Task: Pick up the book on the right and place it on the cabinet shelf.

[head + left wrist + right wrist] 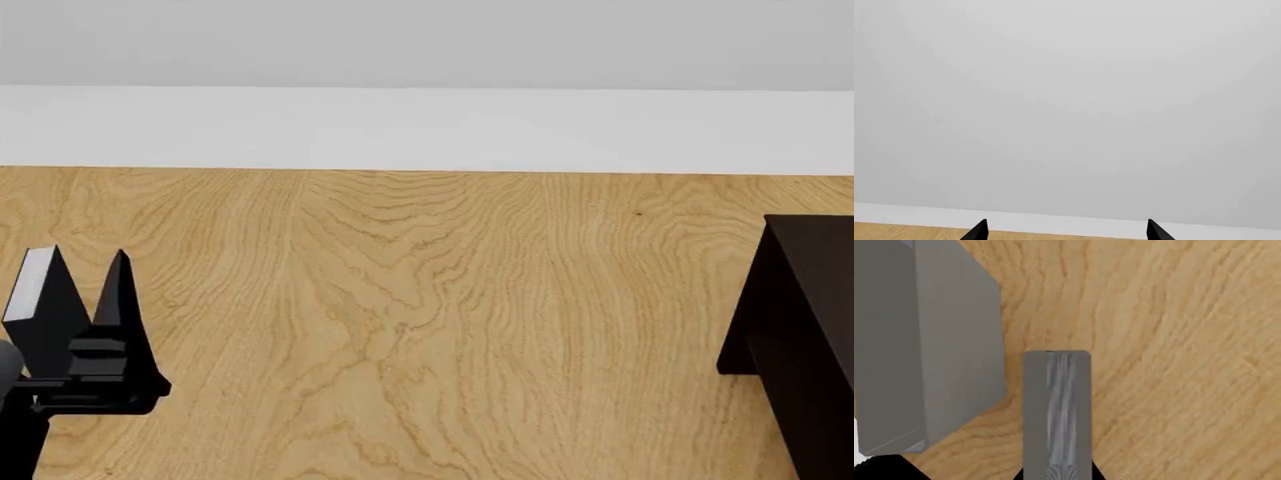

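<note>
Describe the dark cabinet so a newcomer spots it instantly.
Take the light wood-grain surface filling the head view and follow it to the right edge. There stands the near-black brown wooden cabinet of flat boards, cut off by the frame. The only other dark thing, the black two-pronged left hand, is at lower left.

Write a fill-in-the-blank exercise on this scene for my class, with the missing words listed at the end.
1. In the head view, the dark cabinet stands at the ____ edge of the picture.
2. The left gripper has its fingers spread and holds ____.
3. In the right wrist view, the central book and the second book beside it are both ____ in colour.

Missing words: right; nothing; grey
</note>
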Robot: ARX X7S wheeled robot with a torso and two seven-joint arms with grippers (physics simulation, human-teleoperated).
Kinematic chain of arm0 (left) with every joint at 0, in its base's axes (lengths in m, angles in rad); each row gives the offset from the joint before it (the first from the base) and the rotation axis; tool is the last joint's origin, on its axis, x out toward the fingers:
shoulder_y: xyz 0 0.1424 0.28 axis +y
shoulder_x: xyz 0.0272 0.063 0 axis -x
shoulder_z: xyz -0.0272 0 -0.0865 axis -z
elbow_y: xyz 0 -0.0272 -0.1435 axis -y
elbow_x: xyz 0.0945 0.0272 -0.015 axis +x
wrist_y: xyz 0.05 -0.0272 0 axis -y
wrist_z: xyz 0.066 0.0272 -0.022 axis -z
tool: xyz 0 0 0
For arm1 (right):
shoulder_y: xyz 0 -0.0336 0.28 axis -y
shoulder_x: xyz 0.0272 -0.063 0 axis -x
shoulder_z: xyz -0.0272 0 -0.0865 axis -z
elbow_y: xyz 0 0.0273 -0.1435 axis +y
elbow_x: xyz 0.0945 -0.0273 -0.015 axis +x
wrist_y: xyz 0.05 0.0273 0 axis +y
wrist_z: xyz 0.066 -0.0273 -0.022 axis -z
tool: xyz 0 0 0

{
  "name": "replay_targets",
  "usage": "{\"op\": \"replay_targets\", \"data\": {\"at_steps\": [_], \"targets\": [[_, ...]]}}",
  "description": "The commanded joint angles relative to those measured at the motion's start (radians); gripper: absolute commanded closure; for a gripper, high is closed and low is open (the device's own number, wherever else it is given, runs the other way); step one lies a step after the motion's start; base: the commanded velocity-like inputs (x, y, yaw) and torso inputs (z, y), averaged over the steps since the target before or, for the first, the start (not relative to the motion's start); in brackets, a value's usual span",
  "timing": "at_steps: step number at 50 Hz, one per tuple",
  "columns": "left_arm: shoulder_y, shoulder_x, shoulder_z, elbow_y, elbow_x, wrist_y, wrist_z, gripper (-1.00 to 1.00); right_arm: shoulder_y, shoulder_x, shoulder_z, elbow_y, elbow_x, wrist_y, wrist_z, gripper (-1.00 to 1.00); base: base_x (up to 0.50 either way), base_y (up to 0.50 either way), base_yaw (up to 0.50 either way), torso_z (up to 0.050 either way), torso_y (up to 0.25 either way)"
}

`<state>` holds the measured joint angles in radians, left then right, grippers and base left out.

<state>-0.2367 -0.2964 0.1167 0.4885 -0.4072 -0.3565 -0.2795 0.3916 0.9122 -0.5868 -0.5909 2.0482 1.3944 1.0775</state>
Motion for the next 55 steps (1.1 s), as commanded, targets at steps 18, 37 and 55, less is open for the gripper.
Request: {"op": "replay_targets", "data": {"at_steps": [18,37,55], "targets": [[0.002,-0.008,0.013,-0.003,-0.004,0.011,-0.006,-1.00,0.135,0.132,0.120,-0.156,0.029,-0.154,0.190,1.00,0.00,0.00,0.00,0.000,0.000],[0.002,-0.017,0.012,0.005,-0.017,0.009,-0.014,-1.00,0.426,0.018,-0.040,-0.047,0.037,-0.185,0.453,1.00,0.00,0.00,0.00,0.000,0.000],[-0.003,-0.021,0.008,-0.005,-0.031,0.014,-0.016,-1.00,0.568,-0.135,-0.131,0.079,-0.247,-0.141,0.460,1.00,0.00,0.00,0.00,0.000,0.001]]}}
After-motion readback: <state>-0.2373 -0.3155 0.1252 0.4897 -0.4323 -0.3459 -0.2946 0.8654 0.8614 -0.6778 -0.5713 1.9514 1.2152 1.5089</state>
